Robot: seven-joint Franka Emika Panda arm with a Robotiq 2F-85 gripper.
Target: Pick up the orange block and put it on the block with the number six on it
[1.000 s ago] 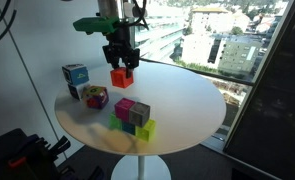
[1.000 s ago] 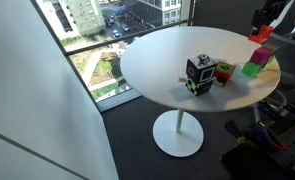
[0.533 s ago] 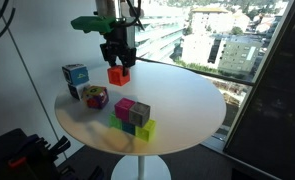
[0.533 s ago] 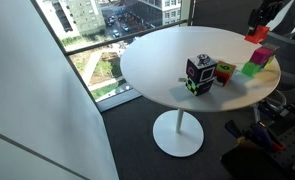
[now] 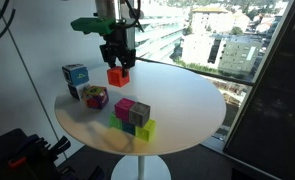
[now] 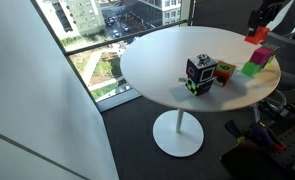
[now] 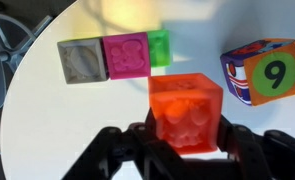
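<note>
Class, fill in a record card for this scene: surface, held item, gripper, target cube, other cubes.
surface: round white table
held item: orange block, clear of the table
gripper: fingers shut on the orange block
target cube: multicoloured cube, on the table, nothing on it
other cubes: teal-blue and white cube; grey cube, magenta cube, lime-green cube grouped together

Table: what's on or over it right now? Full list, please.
Table: one, white, round.
Orange block: one, red-orange, held above the table.
Numbered cube: one, multicoloured, on the table; digit reads 9 in wrist view, perhaps a six inverted.
Teal cube: one, teal and white, near the table's edge.
Grey cube: one, end of a row.
Magenta cube: one, other end of that row.
Green cube: at least one, lime, in the row beneath them.
Gripper: one, black, shut on the orange block.
</note>
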